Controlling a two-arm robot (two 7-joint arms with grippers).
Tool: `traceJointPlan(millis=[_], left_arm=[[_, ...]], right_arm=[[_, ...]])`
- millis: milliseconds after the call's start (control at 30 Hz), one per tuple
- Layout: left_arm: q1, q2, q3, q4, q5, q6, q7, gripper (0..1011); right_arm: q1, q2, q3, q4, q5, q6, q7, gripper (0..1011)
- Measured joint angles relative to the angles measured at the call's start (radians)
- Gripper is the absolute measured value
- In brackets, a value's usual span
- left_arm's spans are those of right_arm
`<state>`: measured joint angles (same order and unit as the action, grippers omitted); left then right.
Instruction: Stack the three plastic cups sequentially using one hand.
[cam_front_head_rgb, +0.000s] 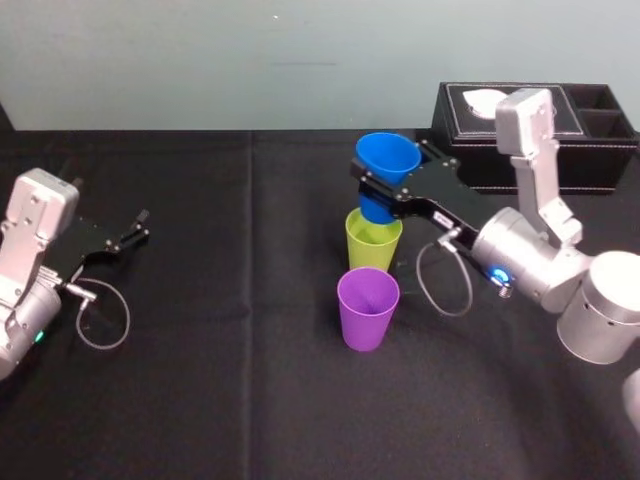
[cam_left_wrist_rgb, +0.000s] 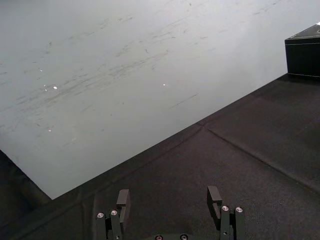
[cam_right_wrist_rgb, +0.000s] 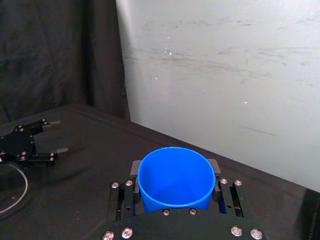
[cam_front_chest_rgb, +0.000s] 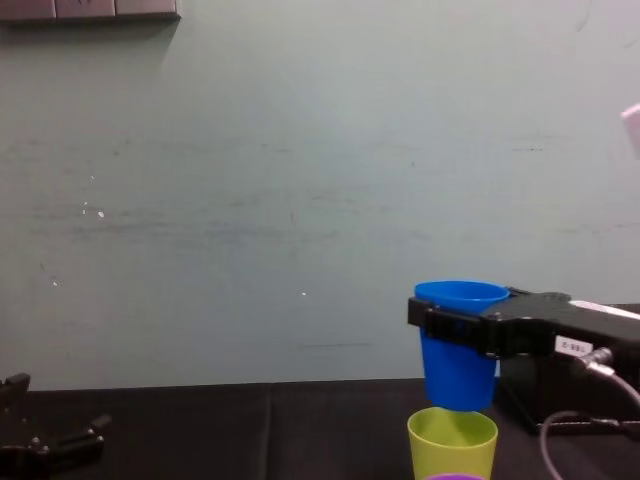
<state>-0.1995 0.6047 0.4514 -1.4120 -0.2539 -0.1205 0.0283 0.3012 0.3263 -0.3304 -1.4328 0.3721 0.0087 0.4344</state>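
Step one: blue cup (cam_front_head_rgb: 388, 158) poised just above lime cup (cam_front_head_rgb: 373, 240).
Right gripper (cam_front_head_rgb: 384, 190) clamped on it; purple cup (cam_front_head_rgb: 367, 308) at lime's 6 o'clock. Next, in my judgement: lower squarely, release. Left gripper (cam_front_head_rgb: 135, 228) idle at 9 o'clock, jaws apart.

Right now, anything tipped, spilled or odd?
Nothing stands out. The right gripper holds the blue cup upright over the green cup; the purple cup stands in front; the left gripper sits open at far left.

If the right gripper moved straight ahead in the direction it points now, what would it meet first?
Most likely the wall. Ahead of the right gripper, shut on the blue cup, lies black table, then the wall. The left gripper sits off that line, though depth is unclear.
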Motion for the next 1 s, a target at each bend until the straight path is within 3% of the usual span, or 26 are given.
traceJointPlan(millis=[300,1000], left_arm=[[0.000,0.000,0.000,0.000,0.000,0.000,0.000,1011],[0.000,0.000,0.000,0.000,0.000,0.000,0.000,1011]], right_arm=[[0.037,-0.010,-0.030,0.060,0.010,-0.013,0.015,758],[0.053,-0.014,-0.056,0.129,0.005,-0.039,0.018,758]])
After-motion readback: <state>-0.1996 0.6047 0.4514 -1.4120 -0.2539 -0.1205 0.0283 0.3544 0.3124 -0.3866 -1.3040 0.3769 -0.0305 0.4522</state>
